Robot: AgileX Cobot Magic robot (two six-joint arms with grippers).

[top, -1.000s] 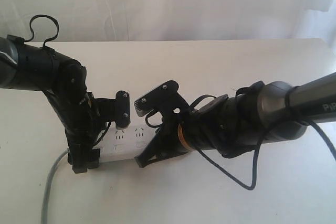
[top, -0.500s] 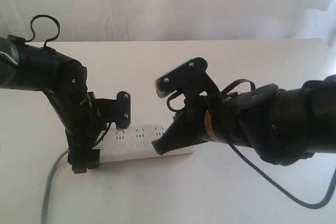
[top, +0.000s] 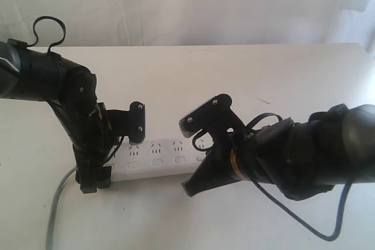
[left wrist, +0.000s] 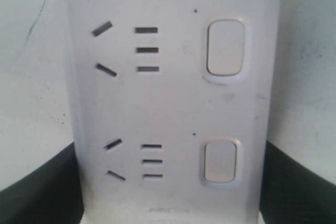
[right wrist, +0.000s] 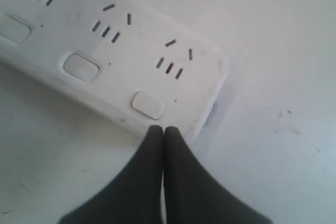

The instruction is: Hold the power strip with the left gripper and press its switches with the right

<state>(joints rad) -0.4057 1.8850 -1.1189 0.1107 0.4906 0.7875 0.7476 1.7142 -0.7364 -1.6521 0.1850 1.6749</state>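
The long flat white plastic power strip [top: 158, 159] lies in the left half of the white surface [top: 263, 74]. Its long sides run roughly parallel to the far edge and it sits well apart from that edge. Its grey cord [top: 55, 209] trails off toward the near left.

The black left claw [top: 115, 155] grips the strip at the cord end, and its dark fingers [left wrist: 37, 192] press both long sides. The black right claw [right wrist: 160, 129] is clenched and empty. Its tips are together just beside the strip's near long side at the free end, right by the last small white rounded switch [right wrist: 148, 104]. I cannot tell whether the tips touch the casing.

The surface is bare between the strip and the far edge, and out toward the far right corner. A loose black cable [top: 316, 229] hangs in a loop under the right arm on the near right.
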